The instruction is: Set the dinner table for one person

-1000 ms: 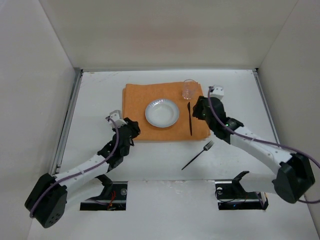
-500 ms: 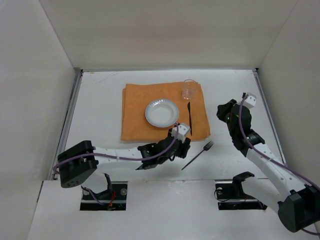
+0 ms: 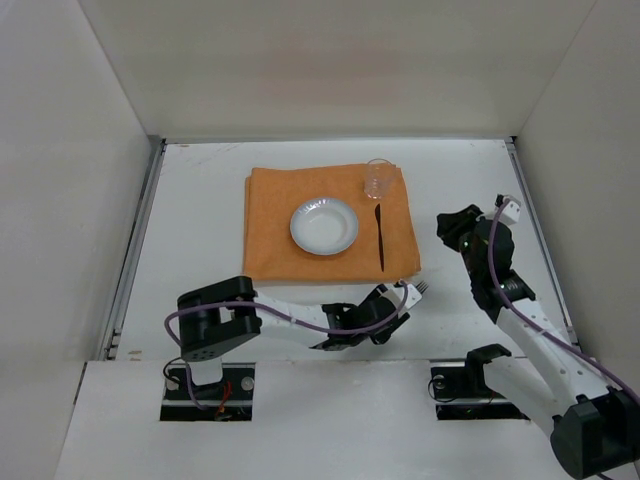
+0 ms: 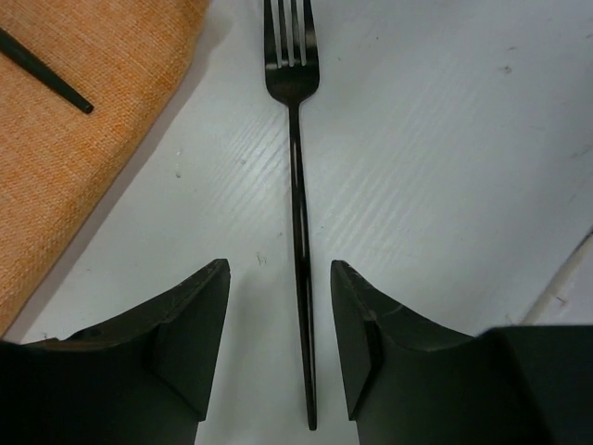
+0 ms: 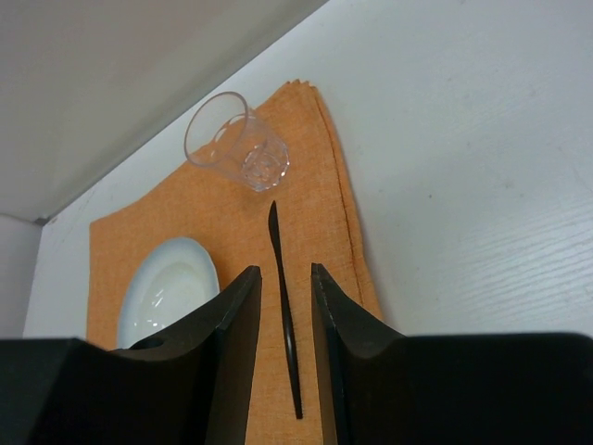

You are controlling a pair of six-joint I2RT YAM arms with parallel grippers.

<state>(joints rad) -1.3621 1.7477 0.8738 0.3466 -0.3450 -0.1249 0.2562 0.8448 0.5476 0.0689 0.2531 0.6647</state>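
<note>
large matte-white worktop (image 3: 200,200) across the middle of the top view, thin metal rails (image 3: 135,240) down its left and right edges. orange placemat (image 3: 270,235) at upper centre of it, carrying a white plate (image 3: 324,225) in the middle, a clear glass (image 3: 377,178) at the upper right corner and a black knife (image 3: 380,238) lying lengthwise just right of the plate.

left arm (image 3: 290,320) stretched low across the bottom of the frame toward the right. left end effector (image 3: 408,293) just below the placemat's lower right corner, over a black fork (image 3: 421,287), only the tines showing past it. in the left wrist view, fork (image 4: 296,185) flat on bare worktop, tines toward the top edge, handle running down between the two black fingers (image 4: 199,324). left end effector (image 4: 278,278) partly open, a sliver of white visible on either side of the handle, gripping nothing. placemat corner and knife end in the upper left of that frame.

right arm (image 3: 520,320) along the right side of the top view. right end effector (image 3: 450,222) right of the placemat, apart from the knife. in the right wrist view, right end effector (image 5: 283,278) open by a narrow slot, nothing between the fingers. beyond it, knife on the placemat at centre, glass above it, plate at lower left.
</note>
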